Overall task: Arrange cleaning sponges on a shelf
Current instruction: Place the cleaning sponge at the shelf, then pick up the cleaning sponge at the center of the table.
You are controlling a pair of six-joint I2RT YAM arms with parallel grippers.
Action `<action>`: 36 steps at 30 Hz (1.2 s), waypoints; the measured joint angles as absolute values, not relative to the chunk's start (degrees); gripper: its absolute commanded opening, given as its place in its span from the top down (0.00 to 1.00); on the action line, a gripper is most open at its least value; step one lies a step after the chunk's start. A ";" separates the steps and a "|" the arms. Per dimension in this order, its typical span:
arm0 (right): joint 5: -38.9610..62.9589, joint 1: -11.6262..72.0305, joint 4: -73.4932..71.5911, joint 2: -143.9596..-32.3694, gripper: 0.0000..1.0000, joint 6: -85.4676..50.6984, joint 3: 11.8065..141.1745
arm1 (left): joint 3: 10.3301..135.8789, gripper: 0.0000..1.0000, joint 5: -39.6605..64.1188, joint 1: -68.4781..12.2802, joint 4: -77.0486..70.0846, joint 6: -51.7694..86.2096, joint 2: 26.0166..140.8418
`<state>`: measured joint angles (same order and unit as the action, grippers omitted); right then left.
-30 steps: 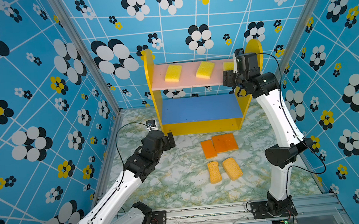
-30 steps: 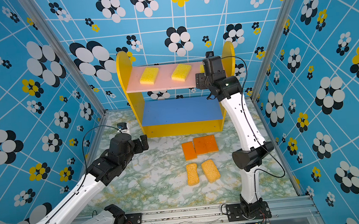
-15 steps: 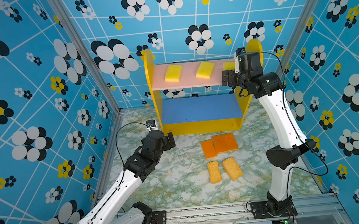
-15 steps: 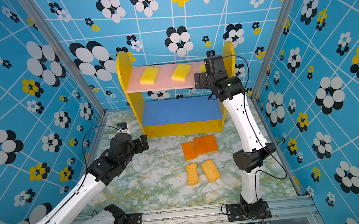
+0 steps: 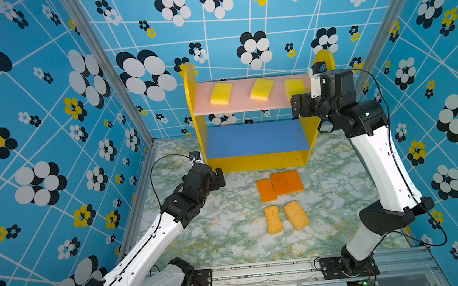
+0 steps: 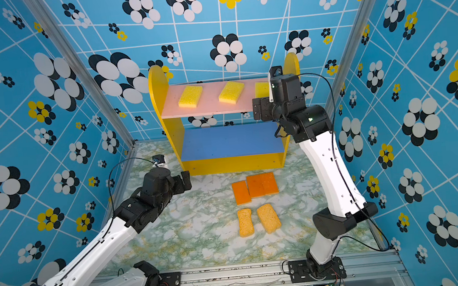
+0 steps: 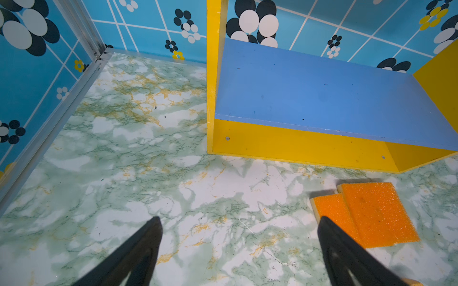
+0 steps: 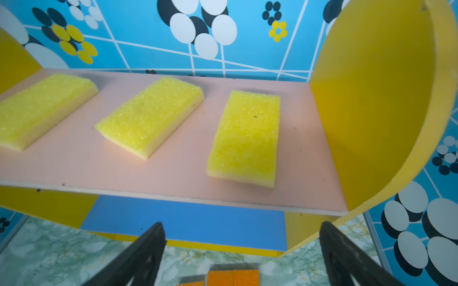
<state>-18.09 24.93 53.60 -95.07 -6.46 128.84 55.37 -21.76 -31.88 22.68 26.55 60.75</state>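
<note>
Yellow foam with a coarse, pitted top face and a paler, smoother lower layer is what the three flat yellow sponges (image 8: pixel 245 138) are made of; they are laid flat in a row along the pink upper board (image 8: pixel 173 173) of the shelf (image 5: pixel 258 158), spaced apart, the two nearer the shelf's left panel turned at a slant and the third lying just beside the right panel without touching it. The shelf is seen as a two-tier unit with yellow round-topped side panels, a blue lower board (image 5: pixel 256 138) and a yellow base front, standing at the rear of the marbled green-and-white tabletop (image 5: pixel 231 235). In front of the shelf's base, three flat orange sponges (image 5: pixel 286 182) are grouped together, edges touching or overlapping; the exact contact cannot be told. Further forward from the shelf, two thicker tan-orange porous blocks (image 5: pixel 296 216) with rounded corners lie side by side, close but apart. The right gripper (image 8: pixel 241 250) is held in front of the pink upper board near the shelf's right panel, jaws spread wide with nothing between them. The left gripper (image 7: pixel 239 247) is held low over the tabletop in front of the shelf's left corner, jaws likewise spread and empty, with the orange sponges just beside one finger.
</note>
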 measured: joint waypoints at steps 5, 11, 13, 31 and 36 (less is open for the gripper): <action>-16.34 30.24 47.99 -84.62 0.01 -6.44 110.24 | 57.34 0.01 -20.86 -31.88 22.70 26.39 63.31; -11.18 31.18 40.12 -69.73 0.01 -13.13 87.13 | 58.26 0.01 -19.86 -31.88 22.59 26.37 65.30; -9.76 31.57 38.52 -66.24 0.01 -15.64 81.76 | 58.26 0.01 -19.66 -31.88 22.50 26.37 65.60; -12.16 39.99 29.34 -65.87 0.01 -27.00 56.01 | 57.98 0.01 -18.20 -31.88 22.22 26.92 66.32; -12.32 42.70 27.07 -72.01 0.01 -29.28 55.00 | 56.45 0.01 -17.52 -31.88 22.06 27.68 66.35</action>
